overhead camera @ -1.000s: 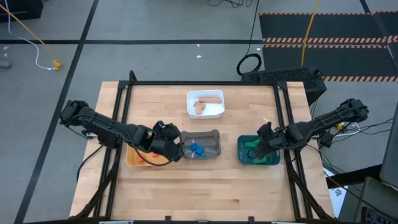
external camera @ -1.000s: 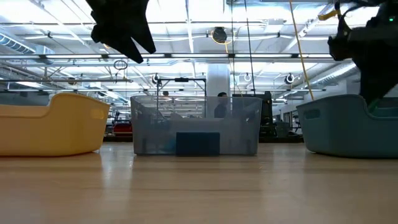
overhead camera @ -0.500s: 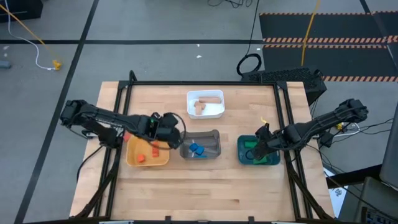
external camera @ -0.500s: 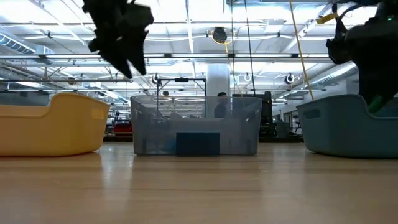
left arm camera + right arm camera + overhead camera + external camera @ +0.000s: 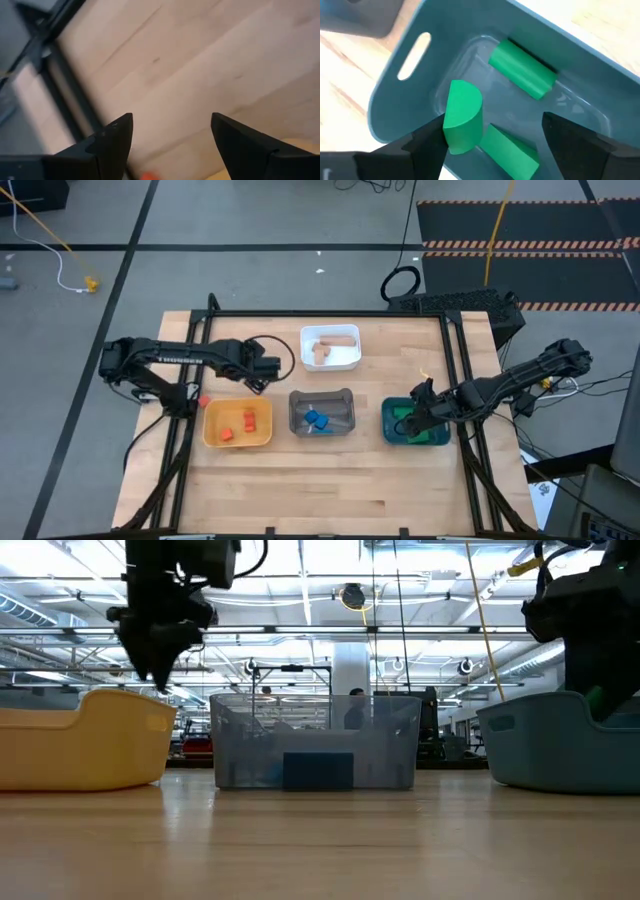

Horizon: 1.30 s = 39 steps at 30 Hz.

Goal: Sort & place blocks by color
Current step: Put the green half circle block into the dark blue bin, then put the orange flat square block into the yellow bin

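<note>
Over the teal tray [image 5: 388, 420] at the right of the high view, the right gripper [image 5: 492, 145] hangs with fingers spread wide, holding nothing; three green blocks [image 5: 464, 116] lie directly beneath and between them. Left of centre, the left gripper [image 5: 272, 365] sits above bare counter [image 5: 330, 480], fingers wide and empty, just above the yellow tray [image 5: 210, 432] with its three red-orange blocks [image 5: 249, 419]. Blue blocks [image 5: 317, 420] sit in the grey tray [image 5: 345, 398], tan blocks [image 5: 330, 348] in the white tray [image 5: 354, 361]. One loose red-orange block shows on the counter just left of the yellow tray, so the left arm has a nearer target. No writing is readable.
</note>
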Available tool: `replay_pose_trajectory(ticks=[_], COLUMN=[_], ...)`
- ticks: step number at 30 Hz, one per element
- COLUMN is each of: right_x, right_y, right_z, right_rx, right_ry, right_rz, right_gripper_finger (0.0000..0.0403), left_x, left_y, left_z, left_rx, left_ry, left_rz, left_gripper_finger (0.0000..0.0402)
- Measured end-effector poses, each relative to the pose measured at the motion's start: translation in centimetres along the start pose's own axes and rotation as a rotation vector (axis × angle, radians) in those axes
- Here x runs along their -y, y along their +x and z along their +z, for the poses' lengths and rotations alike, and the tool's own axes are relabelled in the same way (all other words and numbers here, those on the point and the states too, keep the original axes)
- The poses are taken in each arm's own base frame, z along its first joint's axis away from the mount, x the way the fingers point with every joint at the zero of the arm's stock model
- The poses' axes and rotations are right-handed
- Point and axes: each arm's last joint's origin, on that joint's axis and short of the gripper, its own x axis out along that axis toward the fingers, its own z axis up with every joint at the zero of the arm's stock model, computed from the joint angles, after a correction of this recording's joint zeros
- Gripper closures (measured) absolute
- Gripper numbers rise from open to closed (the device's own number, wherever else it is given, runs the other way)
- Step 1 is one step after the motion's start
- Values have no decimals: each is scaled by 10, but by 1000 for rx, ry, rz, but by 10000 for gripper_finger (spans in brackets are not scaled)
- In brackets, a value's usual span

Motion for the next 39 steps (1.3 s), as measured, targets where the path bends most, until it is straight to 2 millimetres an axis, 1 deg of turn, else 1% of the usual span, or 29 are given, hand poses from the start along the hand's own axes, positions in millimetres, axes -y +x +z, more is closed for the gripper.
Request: replay_pose_trajectory(ticks=[3, 6, 9, 12, 18, 23, 27, 30, 34, 39], right_x=[3, 11, 17, 16, 7, 3, 1, -2, -6, -15], right_y=[1, 3, 3, 3, 5, 5, 5, 6, 6, 5], right_z=[-1, -3, -6, -8, -8, -6, -6, -5, -4, -2], right_rx=[-9, -59, -146, -185, -196, -165, -164, -161, -152, -132], right_ry=[45, 187, 342, 398, 207, 196, 133, 84, 61, 61], right_rz=[-44, -150, -234, -239, -120, -78, -53, -24, 27, 124], right_gripper_finger=[98, 100, 100, 100, 100, 101, 101, 101, 101, 101], left_x=[-13, -23, -29, -32, -34, -36, -37, -41, -47, -55], left_y=[4, 6, 8, 10, 11, 10, 10, 12, 26, 46], left_z=[0, 0, 1, 3, 5, 2, -1, -10, -28, -57], left_rx=[-76, -132, -158, -167, -175, -206, -251, -291, -343, -451], left_ry=[-7, -25, -37, -44, -19, 0, 15, 21, -54, -144], left_rz=[74, 126, 147, 151, 150, 159, 139, 115, 144, 166], left_gripper_finger=[131, 131, 131, 131, 131, 131, 131, 131, 131, 131])
